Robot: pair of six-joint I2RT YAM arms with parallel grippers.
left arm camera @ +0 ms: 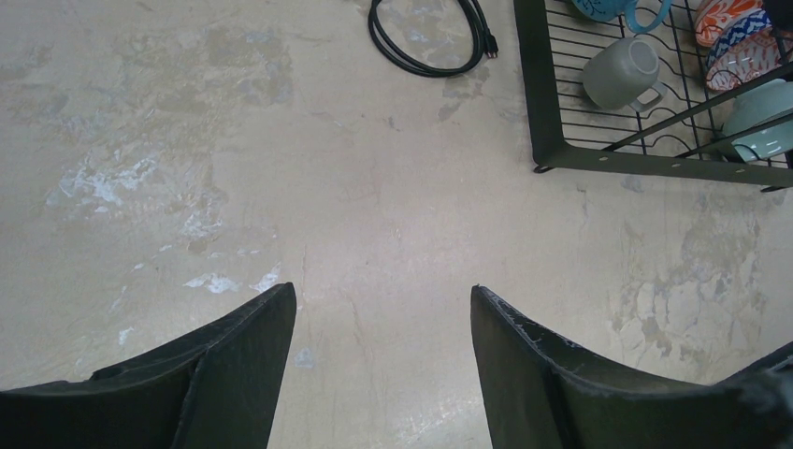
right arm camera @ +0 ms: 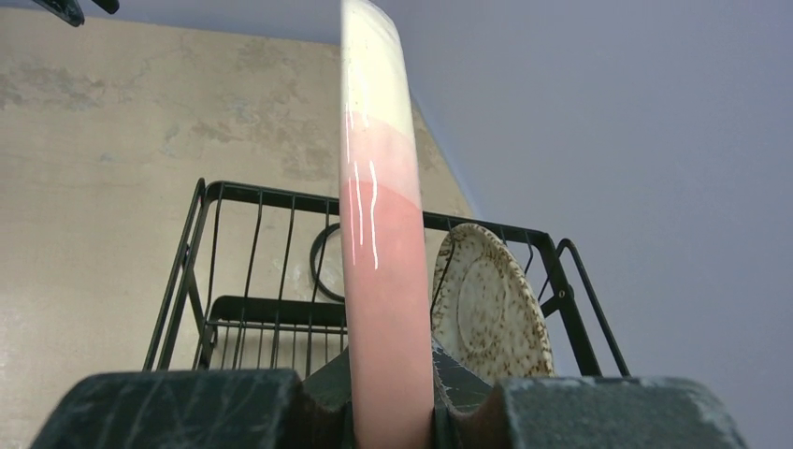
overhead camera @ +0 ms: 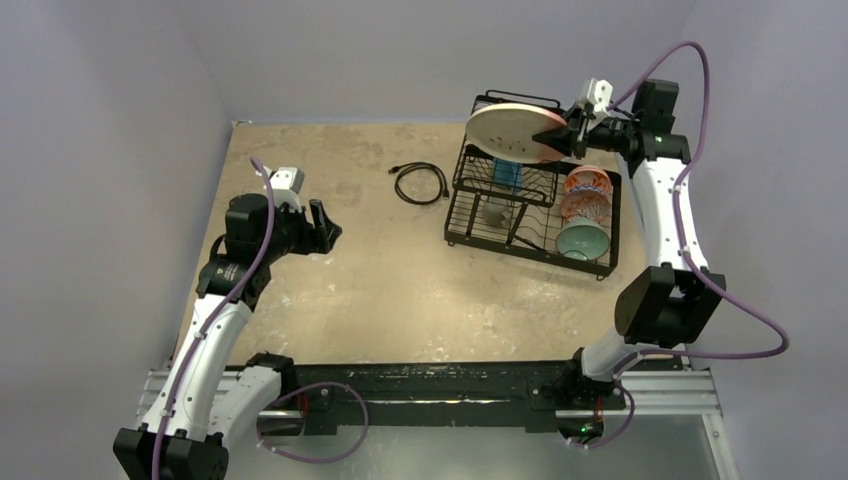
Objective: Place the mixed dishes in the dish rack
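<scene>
Over the far dish rack (left arm camera: 645,161), right gripper (overhead camera: 565,133) pinching the big plate (overhead camera: 505,135), left gripper (left arm camera: 382,292) spread wide, near left.

Over rack (overhead camera: 528,256), right gripper (overhead camera: 562,134) grips plate (overhead camera: 508,133)

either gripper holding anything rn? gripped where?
Right gripper pinches the large plate by the pink part of its rim, over the dish rack. Left gripper is open and holds nothing.
</scene>
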